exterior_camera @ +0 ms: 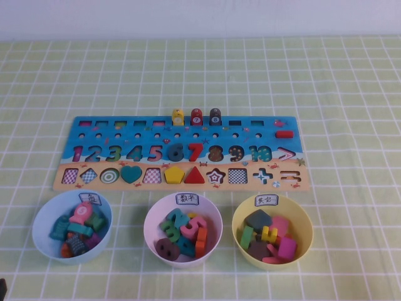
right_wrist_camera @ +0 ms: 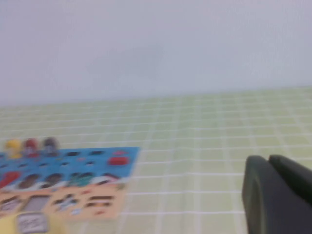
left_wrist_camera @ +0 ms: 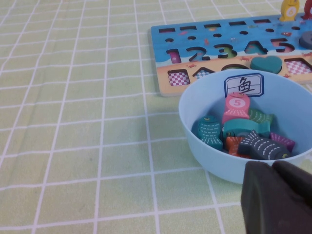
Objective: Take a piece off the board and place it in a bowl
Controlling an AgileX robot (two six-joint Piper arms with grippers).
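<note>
The board (exterior_camera: 178,128) lies across the middle of the table. Its equals-sign cut-out (exterior_camera: 290,177) at the right end of the tan strip is empty. A small yellow barred piece (exterior_camera: 269,234) lies in the yellow bowl (exterior_camera: 303,219) among other shapes. Only the tip of my left arm shows in the high view. My left gripper (left_wrist_camera: 273,168) is shut and empty, low beside the light blue bowl (left_wrist_camera: 204,146). My right gripper (right_wrist_camera: 268,161) is shut and empty, off to the right of the board (right_wrist_camera: 97,161), and the yellow bowl's rim (right_wrist_camera: 29,224) shows blurred there.
The pale pink bowl (exterior_camera: 153,213) of numbers sits between the light blue bowl (exterior_camera: 44,213) of fish and the yellow one. Three pegs (exterior_camera: 196,116) stand on the board's top row. A red bar (exterior_camera: 284,133) sits at the board's right. Green checked cloth covers the table.
</note>
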